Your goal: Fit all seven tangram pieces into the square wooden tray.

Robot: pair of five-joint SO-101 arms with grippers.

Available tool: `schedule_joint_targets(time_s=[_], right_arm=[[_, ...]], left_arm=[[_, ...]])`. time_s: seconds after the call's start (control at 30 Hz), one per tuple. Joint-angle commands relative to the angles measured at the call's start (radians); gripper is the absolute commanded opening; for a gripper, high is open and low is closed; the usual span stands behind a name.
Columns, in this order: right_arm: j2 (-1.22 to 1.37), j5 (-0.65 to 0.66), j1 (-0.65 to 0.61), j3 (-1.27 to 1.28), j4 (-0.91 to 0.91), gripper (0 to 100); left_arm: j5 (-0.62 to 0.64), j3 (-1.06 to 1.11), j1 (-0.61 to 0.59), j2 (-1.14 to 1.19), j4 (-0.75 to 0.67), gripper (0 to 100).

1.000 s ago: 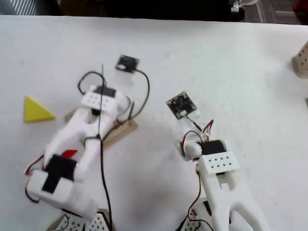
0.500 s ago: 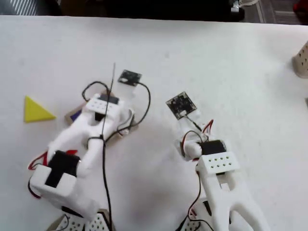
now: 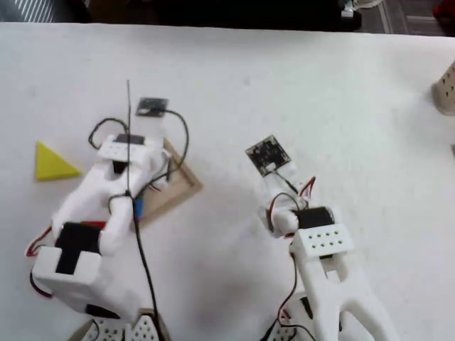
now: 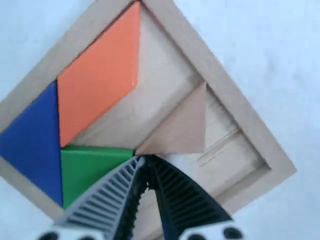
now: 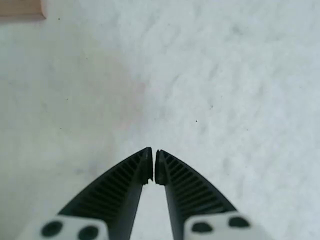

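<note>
The square wooden tray, flat on the white surface beneath the left arm, with one corner poking out in the high view. Inside: an orange parallelogram, a blue triangle flush against it, a green piece partly hidden, and a pale tan triangle lying askew on the bare floor. All flat, smooth, hard-edged slabs. Plain grained wood for the tray, with a raised rim.

Just over the green piece's edge, the left claw, ribbed tips pressed together and pinching nothing visible. Probably a nudging step: push the tan triangle with the closed tips until flush against a neighbour or the rim. Keep the tips low and press on an edge rather than a corner, or expect a spin. Go slowly, to avoid jolting the seated pieces on that slick floor.

Out on the surface, apart from the tray: a yellow triangle, not yet fetched. Farther off, the right claw, tips closed on nothing, over bare surface.
</note>
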Motion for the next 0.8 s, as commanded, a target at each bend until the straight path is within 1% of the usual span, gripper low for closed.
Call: schedule_joint_targets(time_s=[0.0, 0.13, 0.3, 0.37, 0.53, 0.6, 0.77], right_arm=[[-0.007, 0.003, -0.008, -0.005, -0.019, 1.8], [-0.007, 0.003, -0.010, -0.005, -0.019, 1.8], [-0.007, 0.003, -0.010, -0.005, -0.019, 1.8], [-0.007, 0.003, -0.010, -0.005, -0.019, 1.8], [-0.007, 0.003, -0.008, -0.005, -0.019, 1.8], [-0.007, 0.003, -0.010, -0.005, -0.019, 1.8], [-0.005, 0.003, -0.010, -0.005, -0.019, 1.8]], left_arm=[[0.057, -0.074, -0.061, -0.007, -0.025, 2], [0.057, -0.086, -0.061, -0.010, -0.023, 2], [0.051, -0.080, -0.002, -0.015, -0.012, 2], [0.049, -0.077, 0.010, -0.038, 0.006, 2], [0.049, -0.018, 0.018, -0.134, -0.003, 2], [0.049, 0.014, 0.033, -0.177, -0.034, 2], [0.049, 0.118, 0.110, -0.254, -0.172, 2]])
